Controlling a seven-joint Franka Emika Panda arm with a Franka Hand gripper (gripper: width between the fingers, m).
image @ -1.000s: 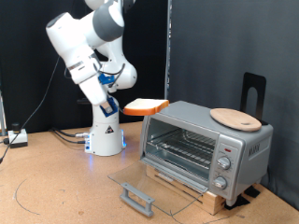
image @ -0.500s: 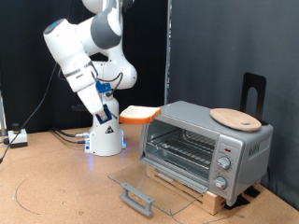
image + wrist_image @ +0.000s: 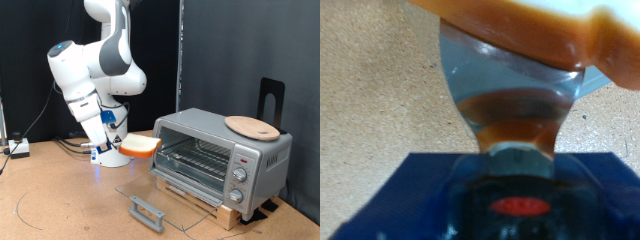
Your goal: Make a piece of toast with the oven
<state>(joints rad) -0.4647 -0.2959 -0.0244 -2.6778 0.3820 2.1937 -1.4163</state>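
Observation:
My gripper (image 3: pixel 120 141) is shut on a spatula that carries the piece of toast (image 3: pixel 140 146), a thick slice with an orange-brown crust, held in the air just off the open front of the oven (image 3: pixel 220 150), on the exterior view's left of it. The oven's glass door (image 3: pixel 165 196) lies dropped flat, and its wire rack (image 3: pixel 195 160) shows inside with nothing on it. In the wrist view the toast (image 3: pixel 540 30) fills the frame edge, with the spatula's metal blade under it.
A round wooden board (image 3: pixel 251 126) lies on the oven's top. The oven stands on a wooden block (image 3: pixel 210 203). A black stand (image 3: pixel 271 100) rises behind it. Cables (image 3: pixel 70 147) and a small box (image 3: pixel 17 149) lie by the arm's base (image 3: pixel 111 150).
The arm has swung down and towards the exterior view's left, carrying the toast from above the oven's top corner to a spot level with the oven's opening.

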